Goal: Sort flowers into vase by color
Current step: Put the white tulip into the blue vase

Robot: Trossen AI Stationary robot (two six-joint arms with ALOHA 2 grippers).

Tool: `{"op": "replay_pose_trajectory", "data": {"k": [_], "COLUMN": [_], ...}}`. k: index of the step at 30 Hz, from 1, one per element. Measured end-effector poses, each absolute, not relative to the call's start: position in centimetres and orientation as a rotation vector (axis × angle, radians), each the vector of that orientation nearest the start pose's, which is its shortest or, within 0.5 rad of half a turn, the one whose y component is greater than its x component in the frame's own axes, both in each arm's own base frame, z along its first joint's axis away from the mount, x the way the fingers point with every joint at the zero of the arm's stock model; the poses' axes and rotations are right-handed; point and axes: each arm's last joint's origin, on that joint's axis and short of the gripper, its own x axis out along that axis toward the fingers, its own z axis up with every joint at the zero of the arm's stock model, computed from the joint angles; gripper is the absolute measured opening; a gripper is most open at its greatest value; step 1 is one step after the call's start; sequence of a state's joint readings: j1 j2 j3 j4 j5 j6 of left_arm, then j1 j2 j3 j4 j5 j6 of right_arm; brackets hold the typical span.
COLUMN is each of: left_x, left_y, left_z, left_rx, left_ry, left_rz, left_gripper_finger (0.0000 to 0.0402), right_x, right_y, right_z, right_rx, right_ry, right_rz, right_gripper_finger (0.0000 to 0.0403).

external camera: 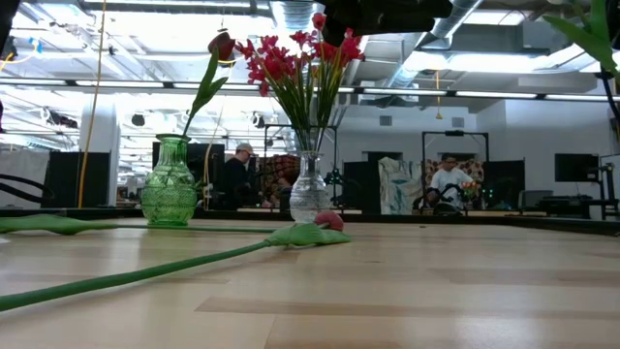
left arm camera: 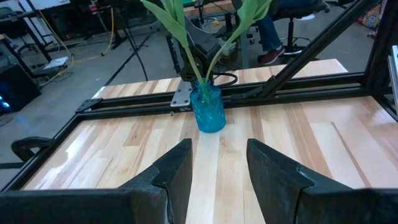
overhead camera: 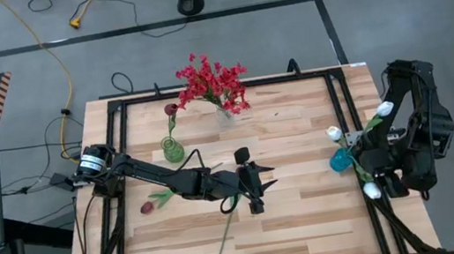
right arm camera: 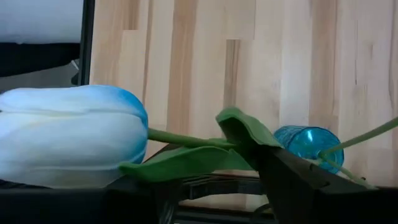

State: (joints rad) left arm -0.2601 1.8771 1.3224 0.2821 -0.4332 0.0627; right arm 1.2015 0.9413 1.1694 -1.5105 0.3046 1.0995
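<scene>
Your left gripper (overhead camera: pixel 257 181) hangs over the middle of the wooden table (overhead camera: pixel 310 213), fingers (left arm camera: pixel 171 171) spread apart with nothing between them, pointed toward the blue vase (left arm camera: pixel 208 109) at the right edge. Just beside it a green stem (overhead camera: pixel 228 229) lies loose on the boards, running toward the near edge. A dark maroon tulip bud (overhead camera: pixel 147 207) lies flat on the left side of the table.

Your right gripper (overhead camera: pixel 374 160) sits at the right edge beside the blue vase; it is partly open. A white tulip bud (right arm camera: pixel 71 134) takes up the left side of its wrist view.

Toward the far edge, the green vase (overhead camera: pixel 173 149) holds one maroon tulip (overhead camera: pixel 171 110), and the clear vase (overhead camera: pixel 225 114) holds the red sprays (overhead camera: pixel 212 80).

The near half of the table lies mostly bare. A black metal frame (overhead camera: pixel 344 102) rims the table. Beyond it you have grey floor with a yellow cable (overhead camera: pixel 57 57); in the low view people (external camera: pixel 448 182) sit in the room behind.
</scene>
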Motion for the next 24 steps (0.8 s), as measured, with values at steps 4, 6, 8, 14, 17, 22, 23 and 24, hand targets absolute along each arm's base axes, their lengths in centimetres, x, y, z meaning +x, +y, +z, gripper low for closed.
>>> {"op": "replay_pose_trajectory", "data": {"k": [4,6,8,14,17,22,23,24], "left_x": [41.87,41.87,41.87,41.87,41.87,41.87,41.87,41.87], "left_y": [-9.88,-9.89,-9.88,-9.9,-9.89,-9.88,-9.88,-9.88], "left_z": [25.19,25.19,25.2,25.19,25.19,25.19,25.19,25.2], "left_rx": [0.155,0.155,0.155,0.155,0.155,0.155,0.155,0.155], "left_ry": [0.262,0.262,0.262,0.262,0.262,0.262,0.262,0.262], "left_rz": [0.164,0.164,0.164,0.164,0.164,0.164,0.164,0.164], "left_gripper_finger": [0.0141,0.0141,0.0141,0.0141,0.0141,0.0141,0.0141,0.0141], "right_x": [4.95,4.8,4.63,4.57,4.66,4.81,4.84,4.85], "right_y": [10.52,10.37,10.22,10.22,10.29,10.62,10.67,10.69], "right_z": [33.89,33.81,33.74,33.72,33.76,33.85,33.86,33.87], "right_rx": [0.049,0.039,0.037,0.042,0.049,0.099,0.103,0.105], "right_ry": [1.193,1.23,1.275,1.294,1.27,1.248,1.245,1.244], "right_rz": [0.152,0.153,0.152,0.158,0.151,0.153,0.156,0.157], "right_gripper_finger": [0.0225,0.0225,0.0225,0.0225,0.0225,0.0225,0.0225,0.0225]}}
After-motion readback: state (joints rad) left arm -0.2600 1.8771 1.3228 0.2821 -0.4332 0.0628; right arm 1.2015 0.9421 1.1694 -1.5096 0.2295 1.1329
